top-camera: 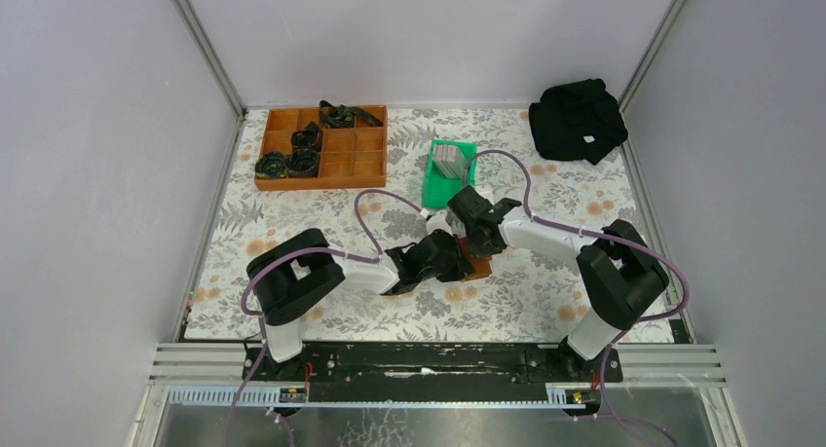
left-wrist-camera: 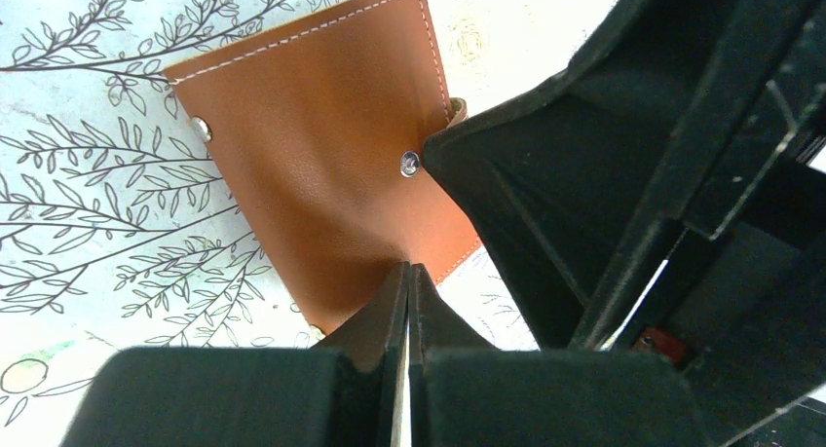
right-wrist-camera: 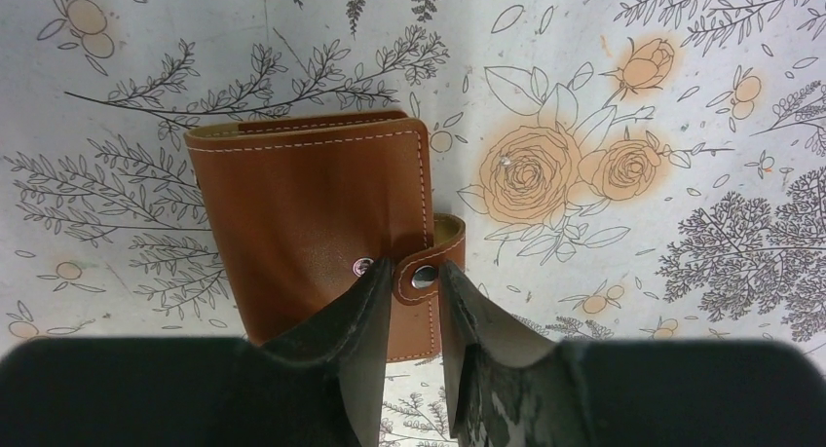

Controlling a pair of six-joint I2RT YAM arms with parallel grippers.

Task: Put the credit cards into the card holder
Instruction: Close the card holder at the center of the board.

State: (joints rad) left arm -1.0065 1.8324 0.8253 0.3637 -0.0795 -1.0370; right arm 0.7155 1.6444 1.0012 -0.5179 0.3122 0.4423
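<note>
So the whole setup sits in a little booth: plain pale grey wall panels [top-camera: 438, 38] on three sides, joined at the back corners by slim aluminium posts [top-camera: 206, 48]. The tabletop's covered by a white floral-print cloth [top-camera: 565, 189] with grey leaves and orange roses. A ribbed aluminium rail [top-camera: 195, 361] runs along the near edge. Light's soft and even, no harsh shadows. A brown wooden compartment tray [top-camera: 321, 183] sits back left and a crumpled black fabric bag [top-camera: 577, 121] back right.

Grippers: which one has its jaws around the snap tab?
The right gripper, jaws straddling the brown leather card holder's snap tab; the left gripper's jaws are shut.
</note>
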